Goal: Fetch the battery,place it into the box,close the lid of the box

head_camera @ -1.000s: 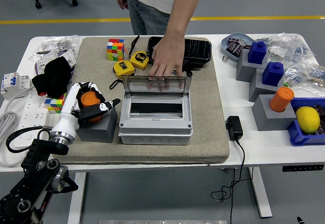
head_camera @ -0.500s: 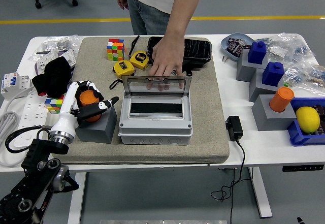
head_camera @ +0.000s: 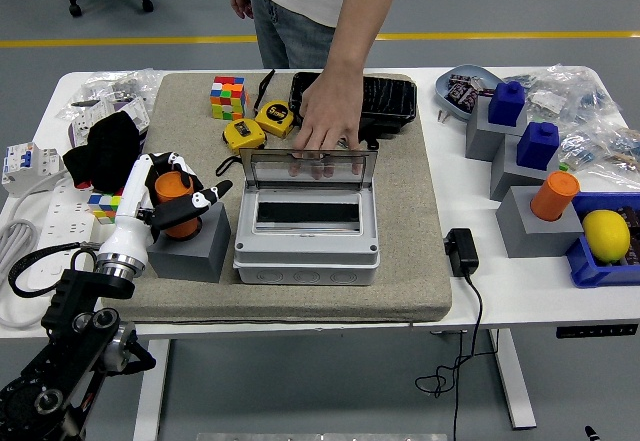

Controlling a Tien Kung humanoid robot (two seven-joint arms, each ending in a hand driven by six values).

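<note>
compared with half a second ago, the small orange cylindrical battery (head_camera: 174,193) sits a little higher in the left of the frame, its bottom still sunk into the dark grey block holder (head_camera: 193,246), and the left hand (head_camera: 172,199) has risen with it. the white forearm has tilted slightly more upright. the rest of the scene looks unchanged.

the left hand, white with black fingertips, comes up from the lower left corner on a black jointed arm. its fingers are clamped round the orange battery: several curl over the far side, while one black-tipped finger (head_camera: 212,199) sticks out to the right above the block's top edge. the battery stands upright in that grip, still partly in the grey block and left of the grey plastic enclosure box (head_camera: 307,246).

the box lies in the centre of the frame on the beige felt mat (head_camera: 425,261), its clear hinged lid (head_camera: 308,168) standing open at the far side, the dark inner slot exposed. a person at the upper middle of the frame reaches down with one hand (head_camera: 325,121), fingertips resting behind the top of the raised lid.

on the white desk (head_camera: 470,291), upper left of the mat holds a multicoloured puzzle cube (head_camera: 227,97) and two yellow tape measures (head_camera: 258,126), with a black tray (head_camera: 385,101) behind the lid. the robot's right hand is not in view.
</note>
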